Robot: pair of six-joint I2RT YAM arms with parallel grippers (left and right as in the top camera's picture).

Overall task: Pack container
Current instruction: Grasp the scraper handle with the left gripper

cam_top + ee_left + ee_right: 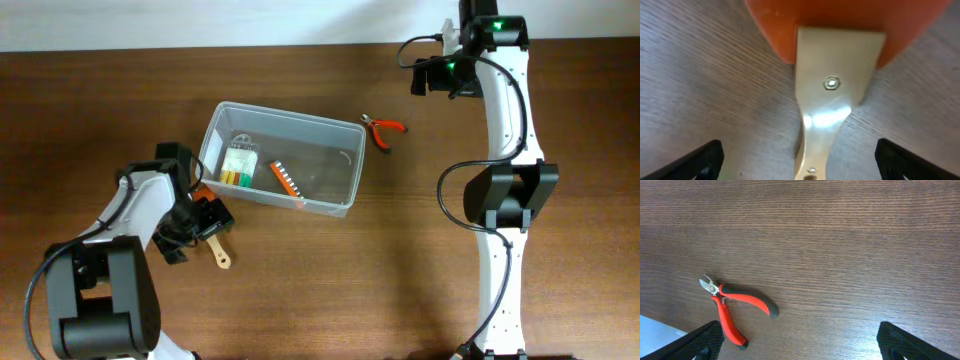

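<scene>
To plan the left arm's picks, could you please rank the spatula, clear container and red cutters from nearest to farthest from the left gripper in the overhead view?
1. The spatula, directly under the left gripper.
2. The container, just beside it.
3. The red cutters, beyond the container, on its far side.

The desk (300,300) is dark brown with fine, straight wood grain. The container (296,114) is clear and colourless. The pliers (742,298) have red-orange handles with black ends and a silver head. The scraper (835,65) pairs an orange blade with a pale cream handle.
</scene>
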